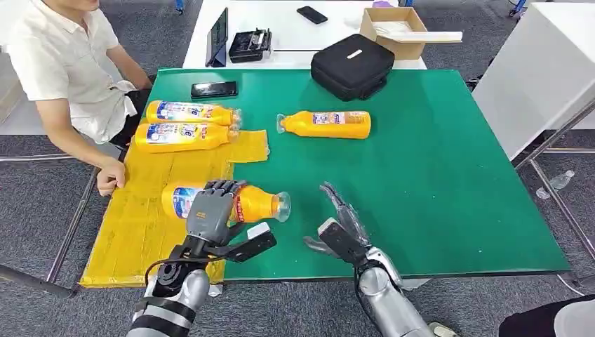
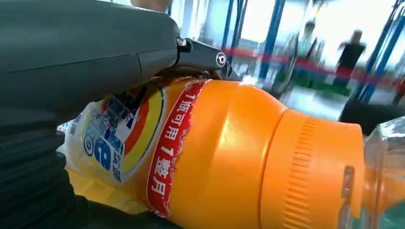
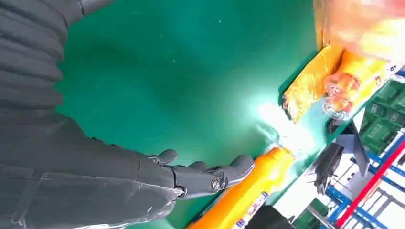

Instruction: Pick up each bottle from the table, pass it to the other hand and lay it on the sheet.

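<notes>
1. From the head camera I see my left hand point(image 1: 209, 210) wrapped over an orange bottle point(image 1: 256, 203) held on its side above the edge of the yellow sheet point(image 1: 133, 217), its clear cap end pointing out over the green table point(image 1: 435, 175). My right hand point(image 1: 342, 225) sits just beside it over the mat, fingers spread and holding nothing. Two more bottles point(image 1: 186, 124) lie side by side on the sheet's far part, and another bottle point(image 1: 326, 124) lies on the bare mat, well apart from both hands. A person point(image 1: 63, 63) sits at the table's left side, one hand resting on the sheet's edge
2. On the left wrist camera the held bottle point(image 2: 229, 157) is right against the dark fingers point(image 2: 205, 55), which curl over its labelled body
3. On the right wrist camera the right hand point(image 3: 200, 176) hangs open above the green mat point(image 3: 167, 71), with the lone bottle point(image 3: 253, 191) beyond its fingertips
</notes>
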Robot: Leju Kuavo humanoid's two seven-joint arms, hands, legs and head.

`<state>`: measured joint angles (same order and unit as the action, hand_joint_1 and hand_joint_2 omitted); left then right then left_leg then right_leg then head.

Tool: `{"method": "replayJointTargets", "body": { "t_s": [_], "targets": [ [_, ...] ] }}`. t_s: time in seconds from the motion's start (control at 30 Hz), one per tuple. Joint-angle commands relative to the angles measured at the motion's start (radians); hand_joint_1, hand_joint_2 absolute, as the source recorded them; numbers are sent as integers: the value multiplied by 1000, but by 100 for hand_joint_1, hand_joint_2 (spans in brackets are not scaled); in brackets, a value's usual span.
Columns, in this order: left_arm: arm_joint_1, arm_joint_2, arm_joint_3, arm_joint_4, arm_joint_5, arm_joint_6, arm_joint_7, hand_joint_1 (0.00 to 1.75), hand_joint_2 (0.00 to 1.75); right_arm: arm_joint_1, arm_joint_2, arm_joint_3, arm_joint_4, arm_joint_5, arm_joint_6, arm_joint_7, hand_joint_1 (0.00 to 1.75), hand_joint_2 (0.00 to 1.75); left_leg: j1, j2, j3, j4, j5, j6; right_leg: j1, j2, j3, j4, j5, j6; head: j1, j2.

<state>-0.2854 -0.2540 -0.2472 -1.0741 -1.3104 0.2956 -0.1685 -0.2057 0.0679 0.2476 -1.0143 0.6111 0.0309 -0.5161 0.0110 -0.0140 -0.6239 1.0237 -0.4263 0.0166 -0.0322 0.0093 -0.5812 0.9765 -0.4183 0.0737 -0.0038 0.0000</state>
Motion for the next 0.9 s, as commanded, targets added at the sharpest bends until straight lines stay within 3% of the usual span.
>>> {"method": "replayJointTargets", "body": {
  "t_s": [0.03,0.57,0.67,0.7,0.73,0.8,0.9],
  "targets": [
    [-133,32,-7,285,-65,-46,88,175,175,-64,2,-32,115,0,-4,-6,0,175,1,1,4,-1,-1,-1,2,-1,5,-2,-1,-4,0,0],
    [-160,26,24,326,-160,-57,147,175,175,-65,20,-43,128,-3,3,-8,0,175,1,2,3,0,-1,-1,2,-1,4,-1,0,-5,0,0],
    [-171,19,48,342,-174,-69,171,155,175,-61,23,-41,125,-2,2,-10,0,175,1,1,1,0,-1,-1,1,-1,2,-1,0,-3,0,0],
    [-174,13,61,349,-176,-80,173,119,175,-59,21,-42,120,-2,2,-10,0,175,2,2,5,-1,-2,-1,3,-1,5,-1,-1,-7,0,0],
    [-178,11,65,354,-176,-85,173,110,175,-61,19,-44,118,-2,2,-10,0,175,1,1,2,0,-1,-1,1,-1,2,0,0,-3,0,0],
    [-184,9,69,365,-177,-93,173,44,175,-65,17,-46,118,-2,3,-10,0,175,1,1,3,0,-1,-1,2,-1,3,-1,-1,-4,0,0],
    [-215,7,84,434,-205,-130,202,0,175,-79,24,-50,145,0,5,-11,0,175,1,1,2,0,-1,-1,2,-1,3,0,-1,-4,0,0]
  ]
}}
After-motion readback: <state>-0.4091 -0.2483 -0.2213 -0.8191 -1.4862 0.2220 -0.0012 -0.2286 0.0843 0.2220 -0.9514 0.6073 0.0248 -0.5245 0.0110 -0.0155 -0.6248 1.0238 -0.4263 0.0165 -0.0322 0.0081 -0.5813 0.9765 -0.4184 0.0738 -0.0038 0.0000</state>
